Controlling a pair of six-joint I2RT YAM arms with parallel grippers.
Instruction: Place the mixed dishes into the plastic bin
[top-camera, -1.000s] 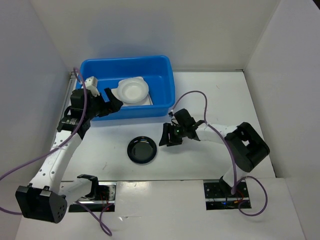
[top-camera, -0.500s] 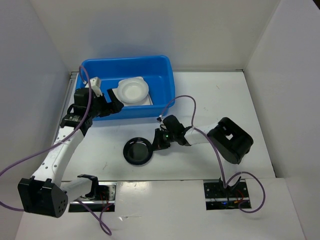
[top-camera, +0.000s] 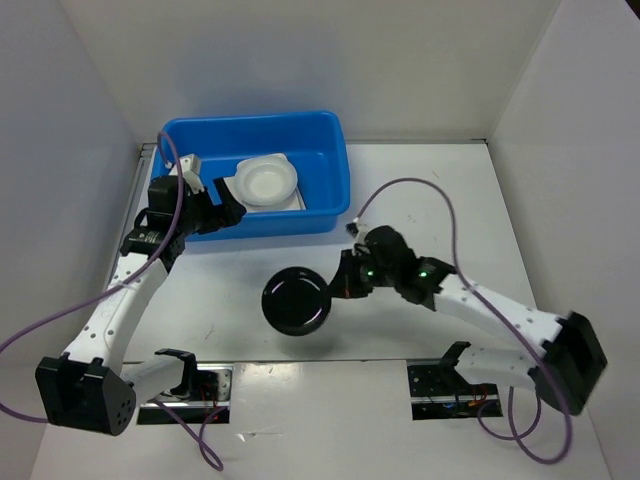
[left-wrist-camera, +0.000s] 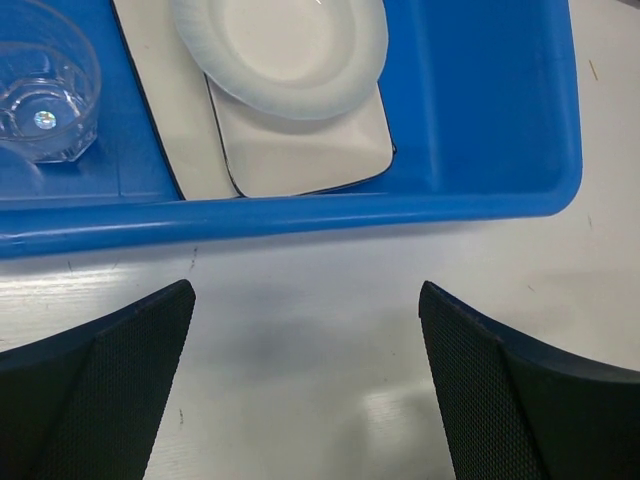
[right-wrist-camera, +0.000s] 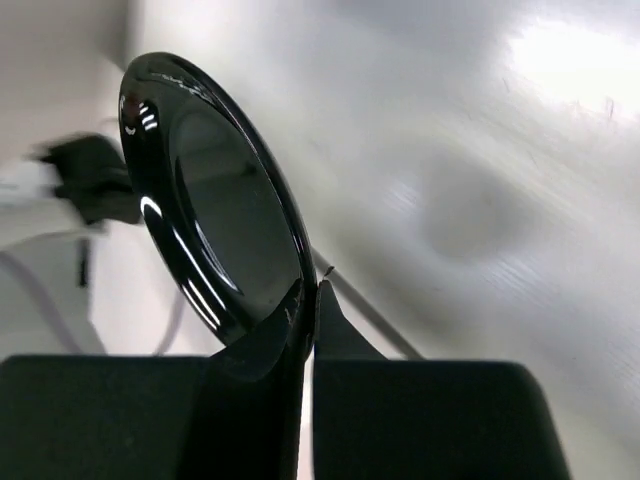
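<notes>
Overhead view first: the right pincer (top-camera: 340, 287) sits just right of centre frame, clamped on the right-hand rim of the round black saucer (top-camera: 297, 300). The saucer shows its full glossy face to the overhead camera, below the blue bin (top-camera: 256, 121) and apart from it, with a soft shadow on the white counter (top-camera: 450, 200) along its lower edge.

On the right wrist camera, the two dark fingers (right-wrist-camera: 285, 330) meet narrowly in the lower middle, and the saucer's (right-wrist-camera: 220, 210) rim is pinched right between them. That is a firm hold by the right pincer (right-wrist-camera: 310, 300). The dish stands tilted on edge up the left half of this frame, with blurred counter behind it.

Over on the left, the left pincer (top-camera: 232, 208) hangs at the bin's near wall, in the upper left of the overhead view. Its wrist camera shows the left pincer (left-wrist-camera: 305, 300) spread wide, one textured pad (left-wrist-camera: 110, 370) in each lower corner, with bare counter between them and nothing held.

Inside the bin (left-wrist-camera: 480, 130), across the top of that frame, the round white bowl (left-wrist-camera: 285, 50) sits on the pale plate (left-wrist-camera: 310, 150). The square white plate (left-wrist-camera: 165, 120) lies under the bowl. The small clear cup (left-wrist-camera: 45, 90) stands upright at far left on the blue floor.
</notes>
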